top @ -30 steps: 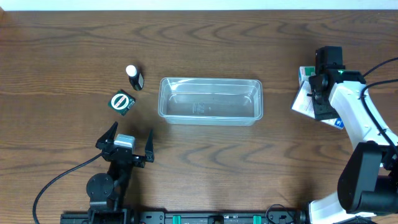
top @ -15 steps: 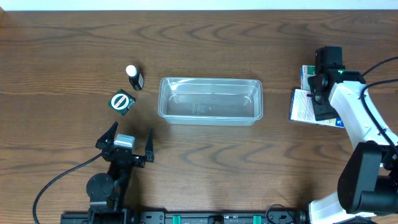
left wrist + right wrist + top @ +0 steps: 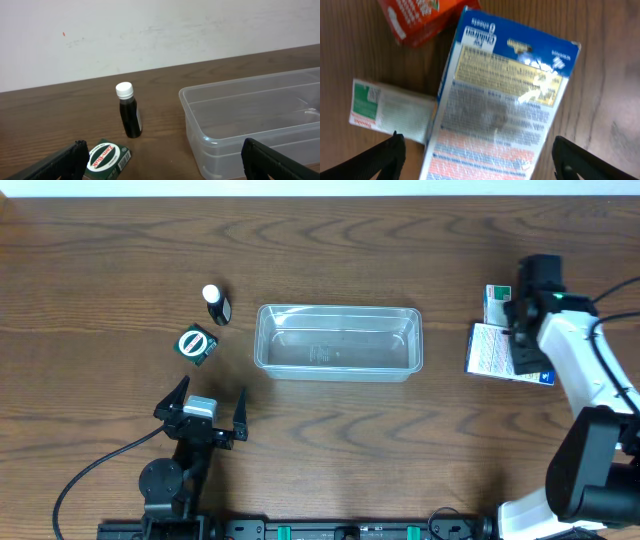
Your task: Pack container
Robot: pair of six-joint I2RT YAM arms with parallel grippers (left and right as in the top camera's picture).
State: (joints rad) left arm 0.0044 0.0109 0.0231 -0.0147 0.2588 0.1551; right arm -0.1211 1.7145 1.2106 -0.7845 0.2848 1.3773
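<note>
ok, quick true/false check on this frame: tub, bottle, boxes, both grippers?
The container is empty. True.
The bottle lies on its side. False: it stands upright, cap up.
The left gripper holds the green box. False: it is open and empty; the box lies on the table.
The blue box overlaps a slim green-and-white box. True.
The right gripper is shut. False: its fingers are spread, above the blue box.

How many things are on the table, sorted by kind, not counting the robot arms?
Boxes: 4 (small green box, blue box, green-and-white box, orange box)
Bottles: 1 (dark bottle)
Tubs: 1 (clear container)
Total: 6
</note>
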